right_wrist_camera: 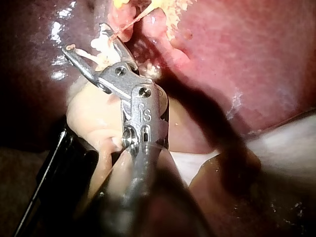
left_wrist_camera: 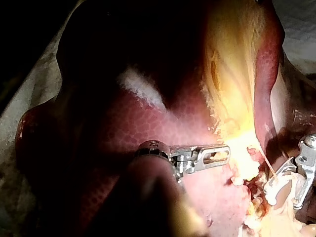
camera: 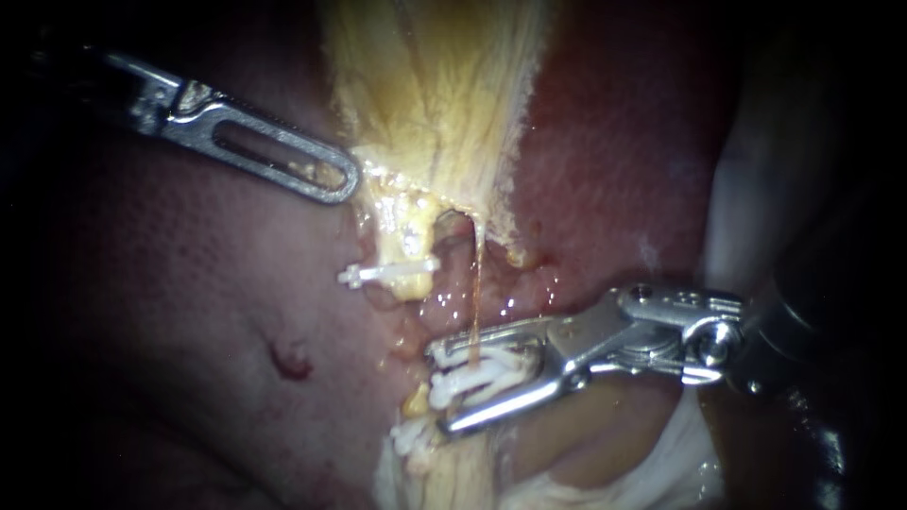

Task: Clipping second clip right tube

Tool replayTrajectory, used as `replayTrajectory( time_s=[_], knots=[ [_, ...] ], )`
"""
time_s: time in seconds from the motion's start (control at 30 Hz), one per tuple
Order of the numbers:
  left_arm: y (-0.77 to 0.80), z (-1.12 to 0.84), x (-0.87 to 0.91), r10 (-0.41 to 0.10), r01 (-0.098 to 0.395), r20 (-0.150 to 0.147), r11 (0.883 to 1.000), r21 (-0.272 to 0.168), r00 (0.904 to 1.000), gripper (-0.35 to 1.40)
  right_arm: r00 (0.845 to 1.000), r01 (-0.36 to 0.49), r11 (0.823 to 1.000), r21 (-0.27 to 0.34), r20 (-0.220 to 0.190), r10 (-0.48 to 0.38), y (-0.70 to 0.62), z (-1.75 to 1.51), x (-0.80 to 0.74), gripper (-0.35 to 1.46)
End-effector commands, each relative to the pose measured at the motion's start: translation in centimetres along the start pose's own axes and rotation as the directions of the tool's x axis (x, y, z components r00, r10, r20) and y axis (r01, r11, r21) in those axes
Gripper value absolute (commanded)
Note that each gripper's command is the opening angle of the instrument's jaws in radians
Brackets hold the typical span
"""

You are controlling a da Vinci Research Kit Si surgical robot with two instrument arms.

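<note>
Under the liver (left_wrist_camera: 163, 133) lies pale cloth (left_wrist_camera: 301, 19), seemingly.

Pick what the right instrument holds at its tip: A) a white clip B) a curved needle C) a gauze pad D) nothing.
A: a white clip sits in the end effector of the right instrument, with the thin tube running down to it.
</note>
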Motion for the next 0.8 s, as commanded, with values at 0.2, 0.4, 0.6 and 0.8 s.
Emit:
replayTrajectory(
  time_s=[0.2, 0.4, 0.6, 0.8],
  knots=[
    [0.0, 0.0, 0.0, 0.0, 0.0, 0.0, 1.0, 0.0, 1.0, -0.35, 1.0, -0.012, 1.0, 0.001, 0.001, 0.012, 0.02, -0.04, -0.01, 0.45],
    [0.01, 0.0, 0.0, 0.0, 0.0, 0.0, 1.0, 0.0, 1.0, -0.35, 1.0, -0.018, 1.0, 0.004, 0.002, 0.018, 0.03, -0.1, -0.03, 0.37],
    [0.02, 0.01, 0.0, 0.0, 0.0, 0.0, 1.0, 0.0, 1.0, -0.35, 1.0, -0.017, 1.0, 0.012, 0.005, 0.017, 0.03, -0.12, -0.04, 0.23],
    [0.02, 0.01, -0.01, 0.0, 0.0, 0.0, 1.0, 0.0, 1.0, -0.35, 1.0, -0.014, 0.999, 0.031, 0.013, 0.013, 0.04, -0.14, -0.04, -0.01]
  ],
)
